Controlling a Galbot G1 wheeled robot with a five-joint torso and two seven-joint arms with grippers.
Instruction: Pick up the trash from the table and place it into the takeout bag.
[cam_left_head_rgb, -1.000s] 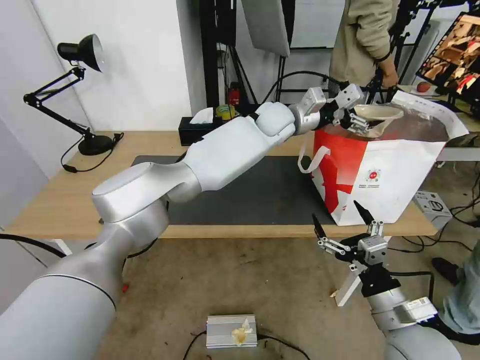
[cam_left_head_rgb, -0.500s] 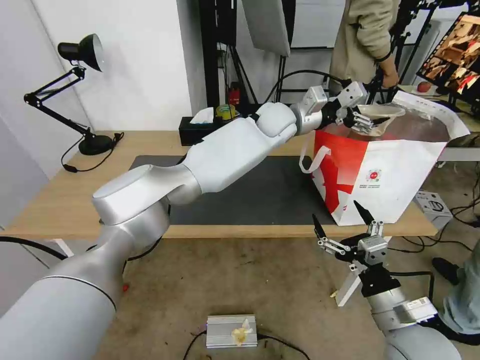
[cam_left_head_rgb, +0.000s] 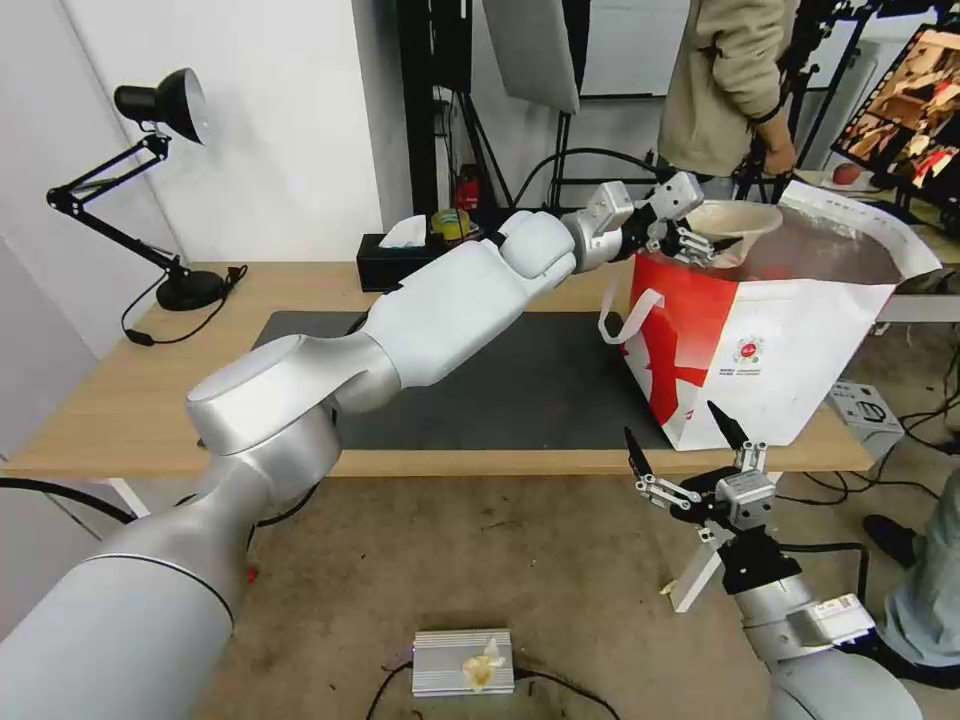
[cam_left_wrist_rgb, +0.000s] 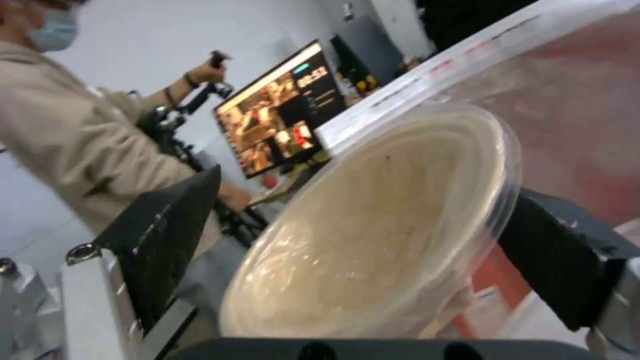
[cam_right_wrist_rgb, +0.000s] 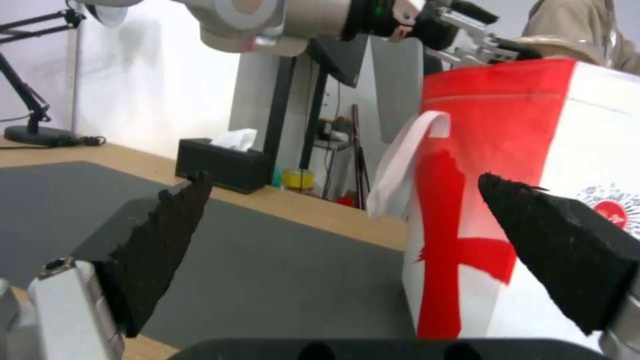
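With the left gripper (cam_left_head_rgb: 700, 235) open around the shallow beige bowl (cam_left_head_rgb: 738, 217) at the takeout bag (cam_left_head_rgb: 790, 330) rim, I'd grip it and carry it over the foil-lined mouth before releasing (right gripper (cam_left_head_rgb: 690, 455) hangs open below the table (cam_left_head_rgb: 120, 410)).

You have the shallow beige bowl (cam_left_head_rgb: 733, 221) tilted between your open left fingers above the open mouth of the takeout bag (cam_left_head_rgb: 790, 340), at the bag's left rim. The bag, white with red panels, a small red logo and silver lining, stands upright at the table's (cam_left_head_rgb: 120, 400) right front corner, partly on the dark mat (cam_left_head_rgb: 520, 380), one white strap hanging down its left side.
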